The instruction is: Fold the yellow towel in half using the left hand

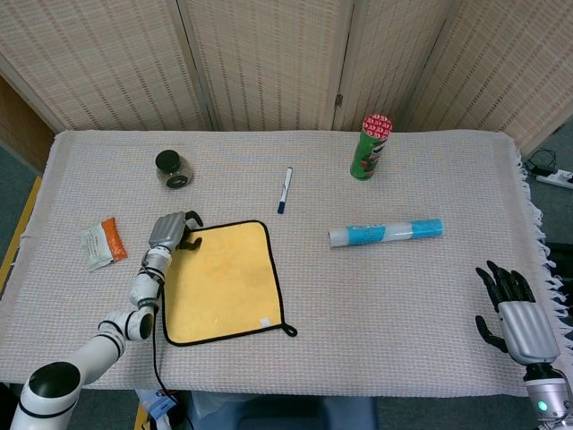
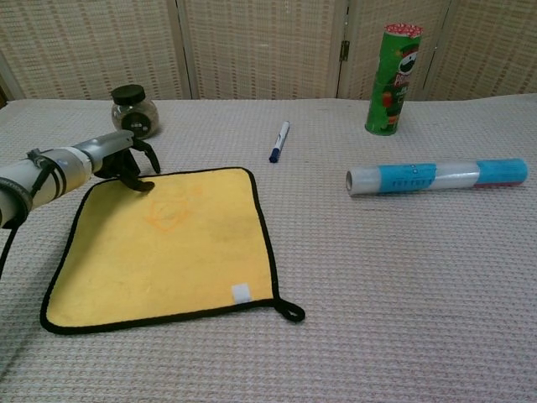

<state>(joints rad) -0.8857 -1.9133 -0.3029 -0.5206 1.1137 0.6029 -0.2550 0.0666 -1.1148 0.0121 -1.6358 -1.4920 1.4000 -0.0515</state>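
Counter (image 1: 430,296) draped in pale woven cloth, wicker screens behind | glass jar (image 1: 172,169), contents unclear; green chip can (image 1: 370,147) upright | yellow towel (image 1: 224,282) flat, front-left | left hand (image 1: 168,232) fingers curled onto towel's far-left corner, grip uncertain | right hand (image 1: 516,321) fingers spread, holding nothing, partly cropped

**Woven screens behind a cloth-covered table**

A table (image 1: 430,296) under a pale, waffle-textured cloth fills the scene; the cloth's fringed edge (image 1: 535,215) hangs at one side. Tall folding screens (image 1: 269,63) of beige woven panels stand along the far side. Grey floor (image 1: 560,143) shows at the corner, with a white power strip (image 1: 553,176) lying there. Lighting is even and soft.
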